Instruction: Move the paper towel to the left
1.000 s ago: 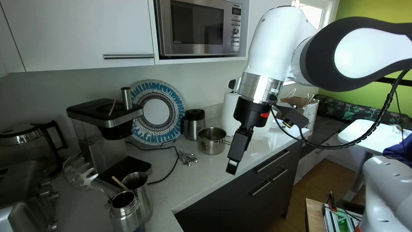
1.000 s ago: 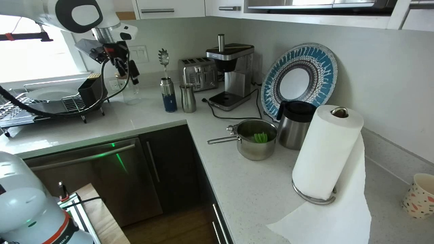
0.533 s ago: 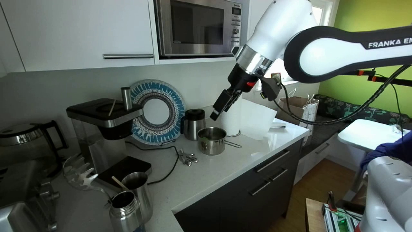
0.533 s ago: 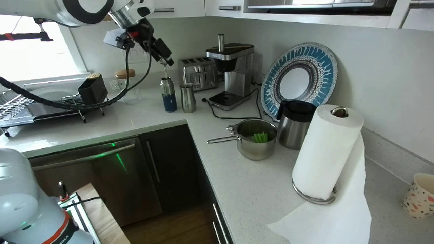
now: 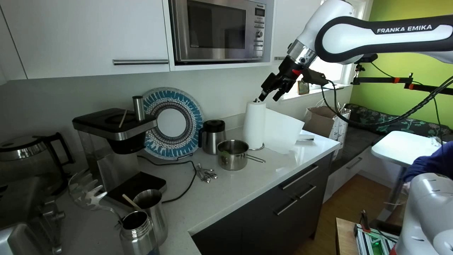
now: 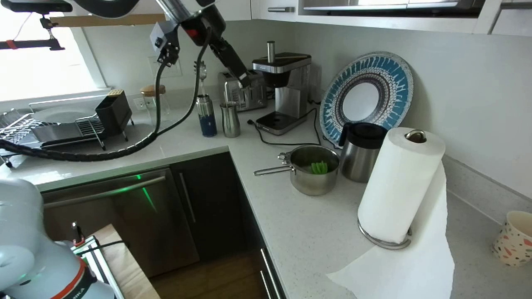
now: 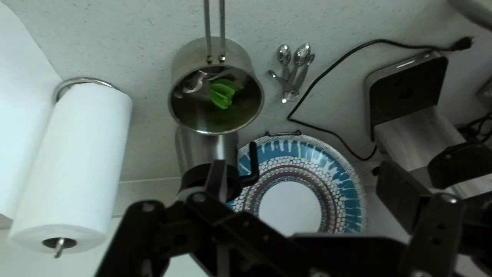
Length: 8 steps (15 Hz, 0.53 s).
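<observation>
The paper towel is a white upright roll on a metal wire holder. It shows in both exterior views (image 5: 254, 125) (image 6: 401, 187) and at the left of the wrist view (image 7: 73, 165), with a loose sheet (image 6: 415, 270) spread on the counter beside it. My gripper (image 7: 307, 188) is open with nothing between its fingers. In an exterior view its fingertips (image 5: 269, 96) appear just above the top of the roll, but elsewhere the gripper (image 6: 244, 81) hangs in the air well apart from it. In the wrist view the roll lies left of both fingers.
A metal pot (image 6: 314, 182) with a green item inside and a steel carafe (image 6: 361, 162) stand beside the roll. A blue-and-white plate (image 6: 332, 104) leans on the wall. A coffee maker (image 5: 113, 124), a patterned cup (image 6: 513, 241) and the microwave (image 5: 219, 28) overhead are also near.
My gripper has swung from pointing steeply down over the counter to a higher, tilted pose, and its two fingers now show apart. The paper towel has not moved.
</observation>
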Available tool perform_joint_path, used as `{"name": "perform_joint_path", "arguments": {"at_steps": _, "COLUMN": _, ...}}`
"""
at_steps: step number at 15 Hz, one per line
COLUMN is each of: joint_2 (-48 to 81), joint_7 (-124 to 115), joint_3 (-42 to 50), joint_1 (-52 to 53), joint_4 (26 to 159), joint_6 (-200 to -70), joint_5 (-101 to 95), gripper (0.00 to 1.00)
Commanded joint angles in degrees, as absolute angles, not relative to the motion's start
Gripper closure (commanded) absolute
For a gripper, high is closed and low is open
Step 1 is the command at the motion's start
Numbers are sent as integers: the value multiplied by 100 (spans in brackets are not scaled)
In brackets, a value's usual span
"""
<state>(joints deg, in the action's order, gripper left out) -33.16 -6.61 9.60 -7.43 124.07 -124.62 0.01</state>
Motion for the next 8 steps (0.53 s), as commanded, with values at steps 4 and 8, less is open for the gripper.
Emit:
{"name": "perform_joint_path", "arguments": {"at_steps": 4, "joint_2": -3345, "joint_7": -700, "joint_3": 906, "joint_1": -916, "joint_4": 12389, "joint_6": -12424, "joint_5": 93, "gripper": 0}}
{"name": "perform_joint_path", "arguments": {"at_steps": 8, "joint_2": -2908, "joint_7": -667, "joint_3": 1477, "joint_1": -1240, "joint_4": 11942, "joint_6": -13414, "joint_5": 224, "gripper": 0}}
